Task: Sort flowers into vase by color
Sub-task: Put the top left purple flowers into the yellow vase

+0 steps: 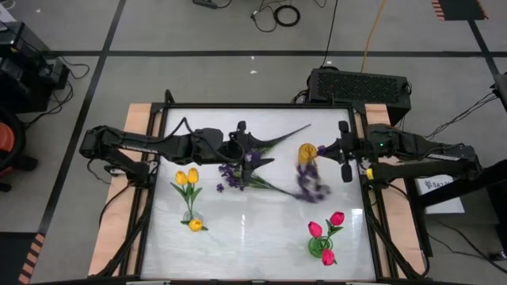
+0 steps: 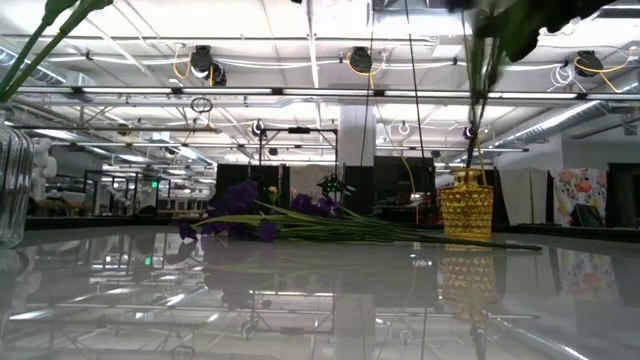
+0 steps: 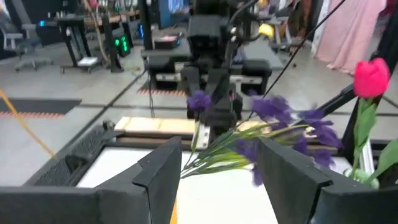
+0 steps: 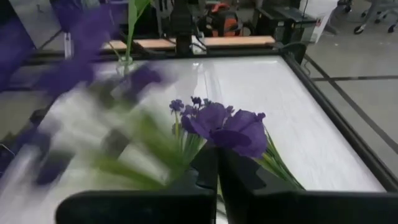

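Judging by look alone, the flowers are light, thin-stemmed artificial pieces: the green stems seem wiry and springy, the blossom heads soft and easily crushed, so the sound place to take hold is on the stem, below the head and away from the leaves.

In the high view, purple sprigs (image 1: pixel 249 168) lie in a loose pile at the centre of the table (image 1: pixel 253 245), stems fanning toward the upper right and lower right of the frame. One purple sprig (image 1: pixel 310 184) hangs blurred just right of centre beside the yellow vase (image 1: pixel 307 152), near the right gripper (image 1: pixel 345 162). That gripper's jaws are closed tight; the right wrist view shows a purple blossom (image 4: pixel 227 127) directly above the closed fingertips, so they seem to pinch a stem, though the contact itself is hidden.

The left gripper (image 1: pixel 231 149) sits over the top of the pile, its jaws standing moderately apart and empty, with green stems (image 3: pixel 224 152) visible between them.

Yellow tulips (image 1: pixel 188 178) stand at the lower left, pink-red tulips (image 1: pixel 325 229) at the lower right, each already in a vase.

A bushy sprig may snag its neighbours when lifted.
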You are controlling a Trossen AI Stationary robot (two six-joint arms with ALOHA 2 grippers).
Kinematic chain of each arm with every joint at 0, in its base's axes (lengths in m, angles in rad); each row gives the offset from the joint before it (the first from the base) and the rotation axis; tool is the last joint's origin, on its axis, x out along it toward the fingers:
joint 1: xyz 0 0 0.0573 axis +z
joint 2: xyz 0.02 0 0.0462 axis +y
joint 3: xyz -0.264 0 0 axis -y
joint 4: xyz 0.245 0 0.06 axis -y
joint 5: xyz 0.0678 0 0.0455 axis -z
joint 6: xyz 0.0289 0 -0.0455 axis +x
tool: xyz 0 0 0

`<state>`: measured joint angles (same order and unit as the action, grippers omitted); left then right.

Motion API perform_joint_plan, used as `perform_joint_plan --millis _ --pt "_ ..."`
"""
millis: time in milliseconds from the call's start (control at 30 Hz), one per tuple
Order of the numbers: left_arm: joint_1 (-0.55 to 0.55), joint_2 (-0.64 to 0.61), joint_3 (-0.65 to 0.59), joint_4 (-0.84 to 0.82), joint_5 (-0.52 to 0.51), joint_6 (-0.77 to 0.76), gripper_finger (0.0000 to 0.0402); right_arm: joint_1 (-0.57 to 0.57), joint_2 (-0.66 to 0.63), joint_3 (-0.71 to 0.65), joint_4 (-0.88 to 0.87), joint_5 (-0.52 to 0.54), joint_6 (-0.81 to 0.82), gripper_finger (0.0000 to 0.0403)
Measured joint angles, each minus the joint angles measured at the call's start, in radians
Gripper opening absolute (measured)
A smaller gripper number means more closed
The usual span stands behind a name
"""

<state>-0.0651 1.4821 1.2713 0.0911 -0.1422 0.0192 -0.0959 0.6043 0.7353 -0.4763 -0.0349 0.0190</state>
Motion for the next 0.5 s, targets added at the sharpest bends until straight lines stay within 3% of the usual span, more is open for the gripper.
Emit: perform_joint_plan --millis 267,500 --pt "-0.016 -0.002 0.0 0.007 -0.016 0.014 0.0209 -0.002 -0.038 0.0 -0.019 0.049 0.016 0.0002" --pt "-0.015 -0.002 0.0 0.005 -0.019 0.014 0.0209 -0.002 -0.008 0.0 0.065 0.068 0.024 0.0002"
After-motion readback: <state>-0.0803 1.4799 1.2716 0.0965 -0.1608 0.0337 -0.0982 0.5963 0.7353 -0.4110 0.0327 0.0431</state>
